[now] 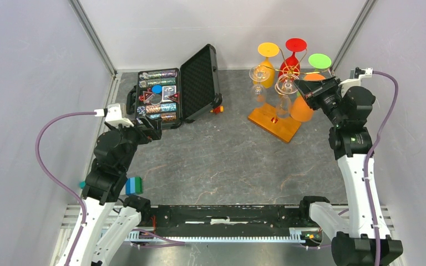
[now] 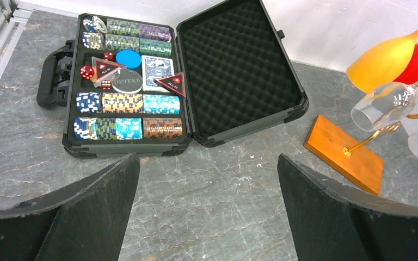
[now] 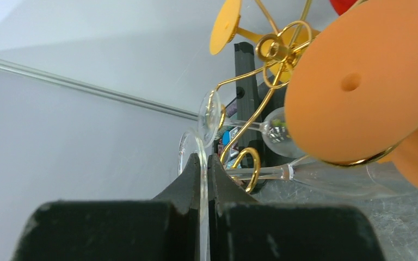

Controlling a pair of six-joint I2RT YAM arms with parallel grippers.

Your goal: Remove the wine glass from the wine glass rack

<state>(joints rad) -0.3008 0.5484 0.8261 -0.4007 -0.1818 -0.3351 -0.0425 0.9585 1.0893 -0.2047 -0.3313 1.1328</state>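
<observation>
The wine glass rack (image 1: 290, 71) is a gold wire stand on an orange-brown wooden base (image 1: 274, 123), at the back right. Clear and coloured glasses hang upside down from its curled arms. My right gripper (image 3: 207, 163) is shut on the foot disc of a clear wine glass (image 3: 326, 178), whose stem still runs through a gold loop (image 3: 246, 162). In the top view the right gripper (image 1: 304, 91) sits right against the rack. My left gripper (image 2: 208, 159) hangs open over bare table, near the case, with nothing between its fingers.
An open black foam-lined case (image 1: 177, 91) of poker chips lies at the back left. Orange (image 3: 354, 81), yellow (image 1: 268, 50), red (image 1: 295, 44) and green (image 1: 319, 60) glasses crowd round the held one. A second clear glass (image 1: 260, 75) hangs to the left. Walls enclose the table.
</observation>
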